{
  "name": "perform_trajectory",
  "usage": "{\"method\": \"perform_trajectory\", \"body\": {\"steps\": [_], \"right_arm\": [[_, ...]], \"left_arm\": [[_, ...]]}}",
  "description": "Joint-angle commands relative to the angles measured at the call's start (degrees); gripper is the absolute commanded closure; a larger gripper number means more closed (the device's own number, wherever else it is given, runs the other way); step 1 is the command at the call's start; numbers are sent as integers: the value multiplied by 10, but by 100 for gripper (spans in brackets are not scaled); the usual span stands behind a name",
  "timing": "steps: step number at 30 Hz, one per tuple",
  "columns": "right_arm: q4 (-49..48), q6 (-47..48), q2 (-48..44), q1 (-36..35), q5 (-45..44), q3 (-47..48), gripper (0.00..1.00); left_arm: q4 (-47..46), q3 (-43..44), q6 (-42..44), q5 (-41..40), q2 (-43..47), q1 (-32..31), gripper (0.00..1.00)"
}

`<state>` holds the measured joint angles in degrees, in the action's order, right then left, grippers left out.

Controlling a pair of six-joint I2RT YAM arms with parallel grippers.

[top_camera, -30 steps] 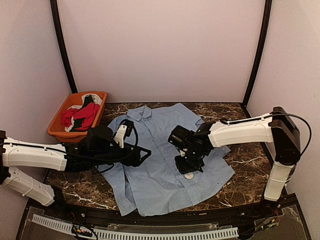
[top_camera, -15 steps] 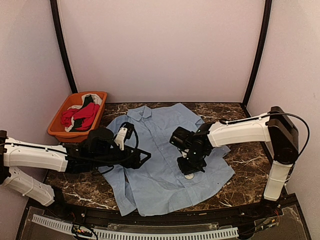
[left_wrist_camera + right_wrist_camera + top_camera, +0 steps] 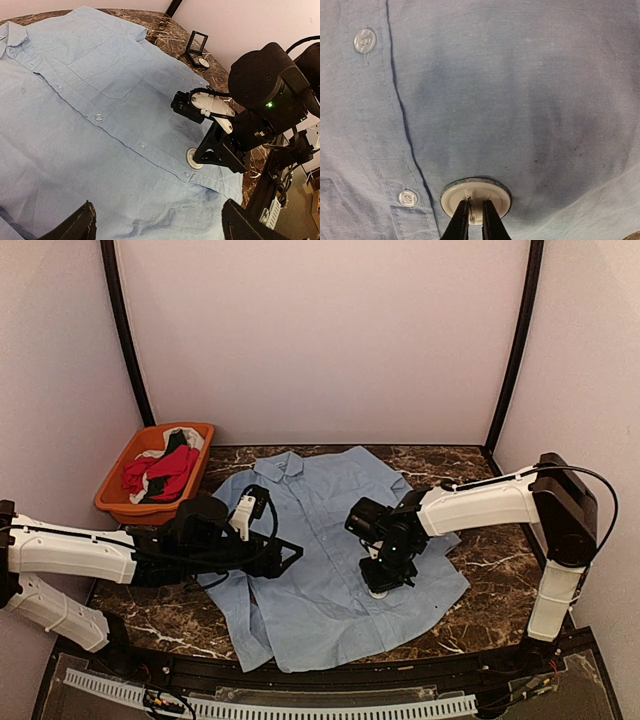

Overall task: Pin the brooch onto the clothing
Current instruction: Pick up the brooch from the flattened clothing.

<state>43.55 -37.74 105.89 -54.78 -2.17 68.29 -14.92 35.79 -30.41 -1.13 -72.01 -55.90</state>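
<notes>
One orange basket [image 3: 118, 482] of red, black and white garments sits far left. Beside it, the left gripper [image 3: 283, 560] hovers over the light blue shirt [image 3: 310, 530], jaws wide and empty. The shirt lies spread on the marble table [image 3: 490, 540]. Just beside its button placket, the right gripper [image 3: 475, 220], nearly closed, pinches the round white brooch [image 3: 475, 195].
</notes>
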Motion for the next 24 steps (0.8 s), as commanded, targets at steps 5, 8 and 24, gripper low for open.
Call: {"method": "perform_trajectory", "body": {"steps": [5, 8, 24], "right_arm": [[-12, 9, 4, 3, 10, -2, 100], [-12, 5, -9, 3, 1, -3, 100], [-4, -6, -128, 4, -51, 62, 100]], "left_arm": [[-5, -7, -5, 3, -2, -7, 13], [-6, -5, -6, 5, -5, -10, 13], [-162, 11, -72, 96, -110, -18, 1]]}}
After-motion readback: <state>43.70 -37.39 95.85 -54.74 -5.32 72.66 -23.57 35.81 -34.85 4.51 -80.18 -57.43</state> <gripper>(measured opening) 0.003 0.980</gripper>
